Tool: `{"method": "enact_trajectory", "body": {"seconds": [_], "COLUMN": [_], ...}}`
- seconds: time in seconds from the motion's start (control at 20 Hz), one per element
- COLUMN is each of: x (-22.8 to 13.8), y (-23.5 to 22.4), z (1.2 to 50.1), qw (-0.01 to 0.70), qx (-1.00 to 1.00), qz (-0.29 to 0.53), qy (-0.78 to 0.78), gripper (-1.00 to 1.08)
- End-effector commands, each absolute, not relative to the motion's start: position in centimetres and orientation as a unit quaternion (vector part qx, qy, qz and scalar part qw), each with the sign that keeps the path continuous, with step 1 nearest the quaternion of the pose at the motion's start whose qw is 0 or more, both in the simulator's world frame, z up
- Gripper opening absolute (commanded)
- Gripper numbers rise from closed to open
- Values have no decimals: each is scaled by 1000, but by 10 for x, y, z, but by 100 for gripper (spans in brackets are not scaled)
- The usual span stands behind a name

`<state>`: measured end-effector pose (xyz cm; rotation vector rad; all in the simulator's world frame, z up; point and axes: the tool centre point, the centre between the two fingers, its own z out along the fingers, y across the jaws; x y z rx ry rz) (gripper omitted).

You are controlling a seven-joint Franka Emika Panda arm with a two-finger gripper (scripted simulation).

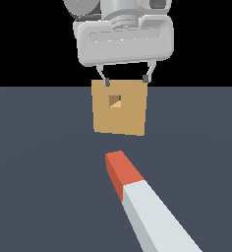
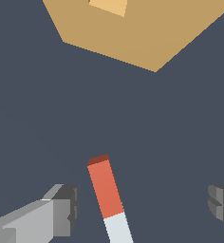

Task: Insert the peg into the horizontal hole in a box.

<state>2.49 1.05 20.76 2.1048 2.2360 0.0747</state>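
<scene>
The peg (image 1: 147,206) lies flat on the dark floor, pale grey-white with its red end (image 1: 122,170) pointing toward the box. The tan box (image 1: 119,107) stands upright behind it, with the small square hole (image 1: 115,101) near the middle of its face. My gripper (image 1: 127,79) hangs high above the floor, over the box's top edge in the exterior view, open and empty. In the wrist view the peg (image 2: 108,197) lies between the two spread fingers (image 2: 61,211), well below them, and the box (image 2: 142,28) is beyond the red end.
The dark grey floor (image 1: 39,172) stretches around the peg and box. Nothing else stands on it.
</scene>
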Motion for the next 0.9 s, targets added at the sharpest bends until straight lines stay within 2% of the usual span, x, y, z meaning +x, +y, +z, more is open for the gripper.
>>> {"method": "enact_trajectory", "body": {"seconds": [0.0, 0.45, 0.85], "x": [25, 24, 25], "y": [10, -5, -46], "z": [208, 196, 167], "qw": [35, 32, 24], "qx": [685, 676, 654], "qz": [24, 22, 18], "qy": [727, 736, 756], "gripper": [100, 100, 100]}}
